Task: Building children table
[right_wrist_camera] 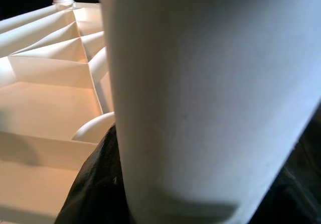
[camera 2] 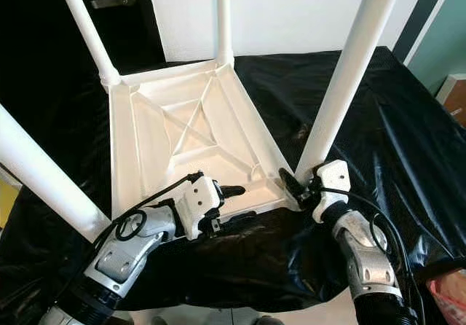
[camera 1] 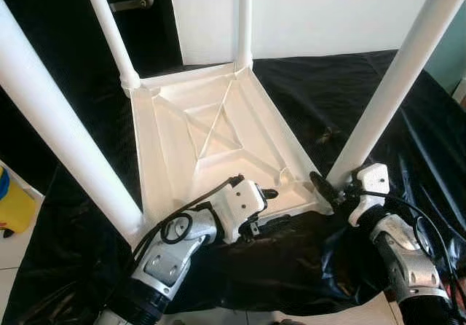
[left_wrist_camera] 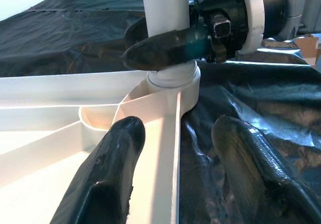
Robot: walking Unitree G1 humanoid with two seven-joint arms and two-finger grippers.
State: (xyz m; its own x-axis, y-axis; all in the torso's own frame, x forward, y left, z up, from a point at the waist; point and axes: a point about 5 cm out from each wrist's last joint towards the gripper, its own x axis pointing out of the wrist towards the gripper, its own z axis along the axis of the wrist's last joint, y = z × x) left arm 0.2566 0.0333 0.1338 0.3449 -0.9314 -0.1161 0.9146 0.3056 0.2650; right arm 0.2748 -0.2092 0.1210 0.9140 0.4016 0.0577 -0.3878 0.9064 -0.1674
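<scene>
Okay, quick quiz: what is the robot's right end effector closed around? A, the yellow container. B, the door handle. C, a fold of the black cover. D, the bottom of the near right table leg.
D: the right end effector clasps the base of the near right white leg where it meets the corner of the upside-down tabletop.

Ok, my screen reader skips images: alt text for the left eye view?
An upturned white table top with four legs up lies on black sheeting. The right end effector grips the near right leg; the left end effector reaches its near edge.
</scene>
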